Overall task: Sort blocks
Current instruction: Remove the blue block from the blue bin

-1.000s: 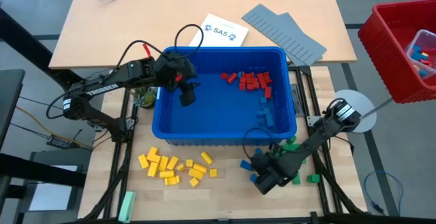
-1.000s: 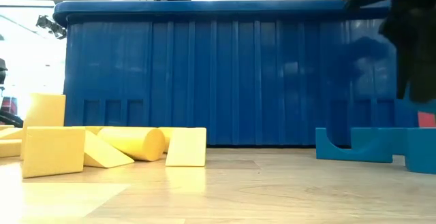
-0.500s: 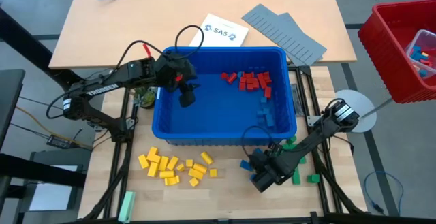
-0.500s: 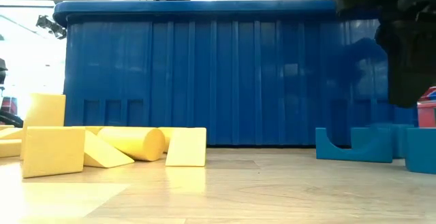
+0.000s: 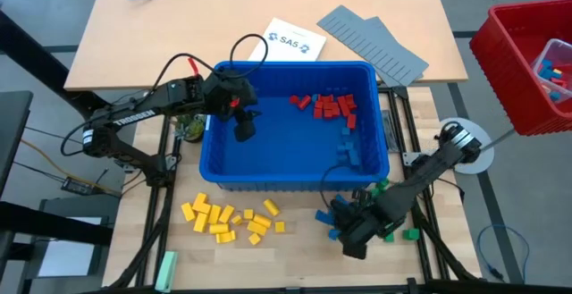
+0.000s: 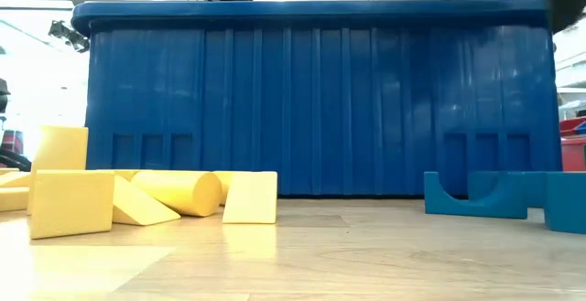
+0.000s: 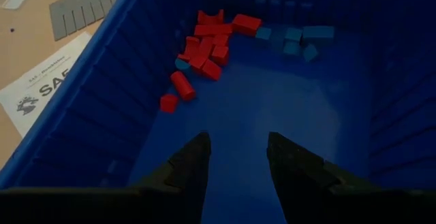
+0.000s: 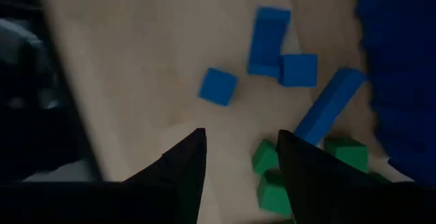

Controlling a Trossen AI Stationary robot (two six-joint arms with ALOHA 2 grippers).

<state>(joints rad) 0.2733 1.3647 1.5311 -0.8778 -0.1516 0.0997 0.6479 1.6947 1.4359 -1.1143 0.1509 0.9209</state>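
On bench by blue blocks (image 8: 218, 86), right claw (image 5: 355, 242) now spread, empty, lifted slightly back; blue drop looks done. Left claw (image 5: 244, 130) spread over bin (image 5: 268, 180), unmoved.

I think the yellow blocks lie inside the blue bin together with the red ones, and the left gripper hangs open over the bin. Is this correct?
Not quite. The yellow blocks lie on the table in front of the blue bin, outside it, as the high view shows. The red blocks are inside the bin, and the left gripper does hang open over it.
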